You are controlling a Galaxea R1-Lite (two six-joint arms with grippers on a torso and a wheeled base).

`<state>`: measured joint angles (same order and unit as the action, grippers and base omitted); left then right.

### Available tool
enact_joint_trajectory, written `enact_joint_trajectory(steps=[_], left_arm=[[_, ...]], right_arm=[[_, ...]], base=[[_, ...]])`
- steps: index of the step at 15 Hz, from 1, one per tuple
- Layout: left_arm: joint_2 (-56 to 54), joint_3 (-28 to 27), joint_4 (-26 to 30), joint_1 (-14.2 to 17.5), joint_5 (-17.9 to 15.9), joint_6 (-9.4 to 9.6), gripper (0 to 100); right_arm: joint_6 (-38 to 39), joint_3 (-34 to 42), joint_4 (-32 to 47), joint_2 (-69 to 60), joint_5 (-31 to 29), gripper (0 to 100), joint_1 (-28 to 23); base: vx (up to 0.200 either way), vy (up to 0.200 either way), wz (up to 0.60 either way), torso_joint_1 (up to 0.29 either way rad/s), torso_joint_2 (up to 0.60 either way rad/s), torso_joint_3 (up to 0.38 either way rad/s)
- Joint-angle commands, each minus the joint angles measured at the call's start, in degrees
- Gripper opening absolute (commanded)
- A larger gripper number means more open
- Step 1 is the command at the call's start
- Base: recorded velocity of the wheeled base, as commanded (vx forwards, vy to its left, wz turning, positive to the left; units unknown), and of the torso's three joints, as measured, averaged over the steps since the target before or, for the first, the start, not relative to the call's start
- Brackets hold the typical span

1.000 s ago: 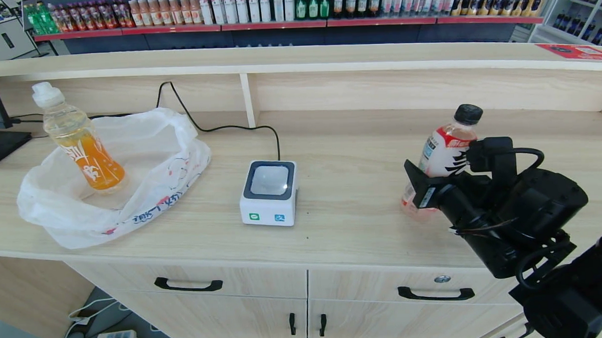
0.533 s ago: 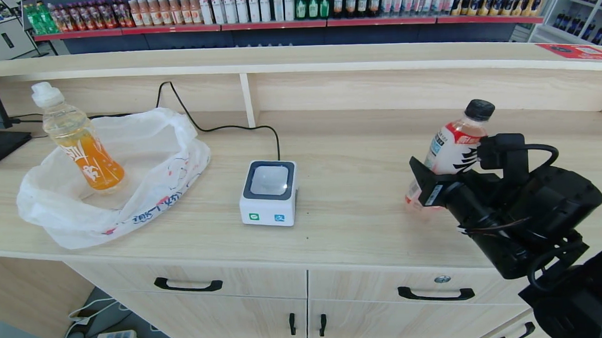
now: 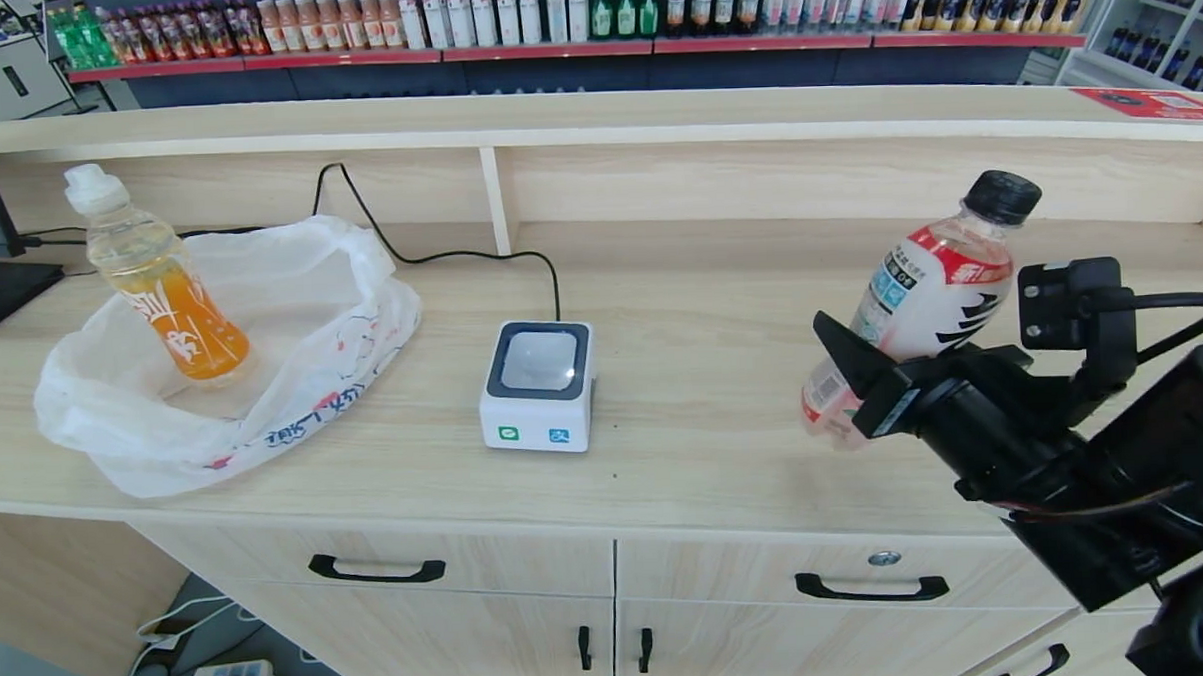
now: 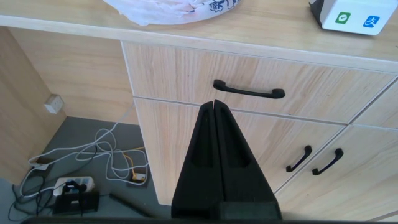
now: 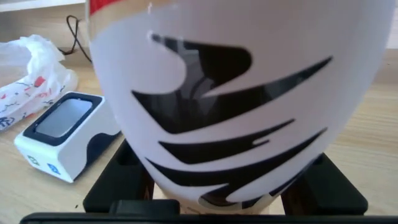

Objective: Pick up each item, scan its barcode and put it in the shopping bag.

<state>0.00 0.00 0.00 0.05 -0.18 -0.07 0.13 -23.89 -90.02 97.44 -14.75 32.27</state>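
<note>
At three o'clock from the white cube-shaped barcode scanner [image 3: 538,385], the pale pink plastic bottle with a black cap [image 3: 925,287] hung tilted over the light wooden table [image 3: 713,374], pinched in the right claw [image 3: 888,373]. At nine o'clock from the scanner, an orange-drink bottle [image 3: 165,303] stood inside the white plastic shopping bag [image 3: 290,289]. The left claw [image 4: 214,124] was pressed together, low before the drawers.

A pale wooden counter [image 3: 724,394] with black-handled drawers [image 3: 470,575] fronts a red shelf [image 3: 551,52] of bottled drinks [image 3: 470,17].
</note>
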Motion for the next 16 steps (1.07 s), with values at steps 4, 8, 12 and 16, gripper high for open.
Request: enact_joint_trajectory(steps=[4,8,12,16], left_arm=[[0.0,0.0,0.0,0.0,0.0,-0.01,0],[0.0,0.0,0.0,0.0,0.0,0.07,0],[0.0,0.0,0.0,0.0,0.0,-0.01,0],[0.0,0.0,0.0,0.0,0.0,-0.01,0]], right_arm=[[0.2,3.4,0.0,-6.0,4.6,0,5.8],[2.9,6.1,0.0,-8.4,6.6,0,9.4],[11.4,7.9,0.0,-10.3,9.3,0,12.3],[16.8,5.5,0.0,-10.6,14.7,0,12.6]], base=[[0.000,0.000,0.00,0.000,0.00,0.000],[0.000,0.000,0.00,0.000,0.00,0.000],[0.000,0.000,0.00,0.000,0.00,0.000],[0.000,0.000,0.00,0.000,0.00,0.000]])
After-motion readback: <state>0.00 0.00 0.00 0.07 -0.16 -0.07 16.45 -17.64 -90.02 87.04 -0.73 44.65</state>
